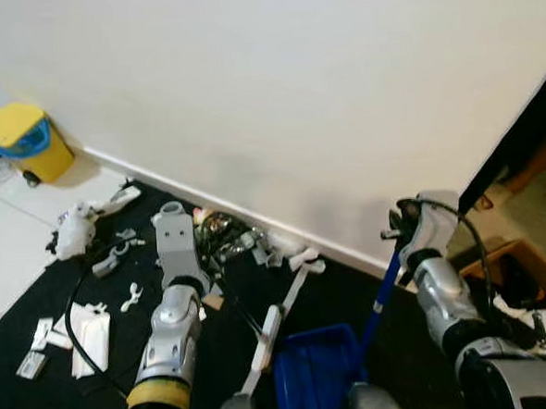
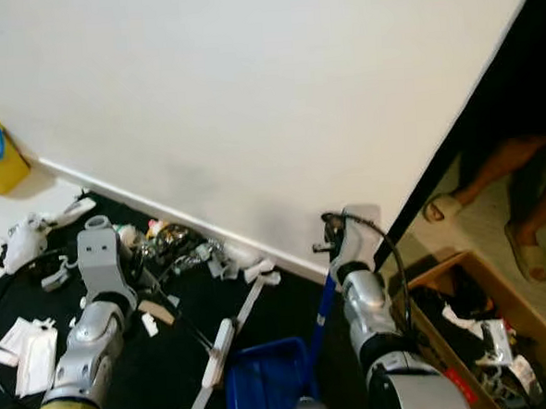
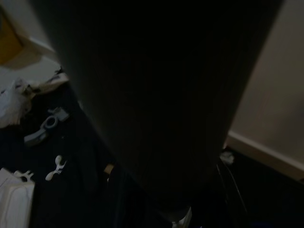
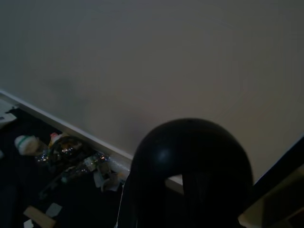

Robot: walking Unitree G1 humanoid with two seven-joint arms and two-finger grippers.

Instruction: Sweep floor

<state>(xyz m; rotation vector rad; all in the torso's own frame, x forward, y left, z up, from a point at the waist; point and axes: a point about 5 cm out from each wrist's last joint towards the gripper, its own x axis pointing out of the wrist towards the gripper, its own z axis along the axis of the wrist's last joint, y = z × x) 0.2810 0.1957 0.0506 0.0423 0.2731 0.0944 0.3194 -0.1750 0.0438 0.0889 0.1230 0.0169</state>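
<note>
Left eye view: right gripper (image 1: 406, 222) clamps blue dustpan handle (image 1: 379, 300); blue dustpan (image 1: 316, 376) sits on black mat (image 1: 43, 390); litter (image 1: 229, 237) along baseboard. Left gripper finger spread: cannot tell. Right wrist view: litter by wall.

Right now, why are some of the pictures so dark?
Left wrist view: a big dark shape sits right against the lens, leaving litter dim at the edges. Right wrist view: dim and soft, a black rounded shape blocking the bottom. Both eye views: bright and fairly sharp.
</note>
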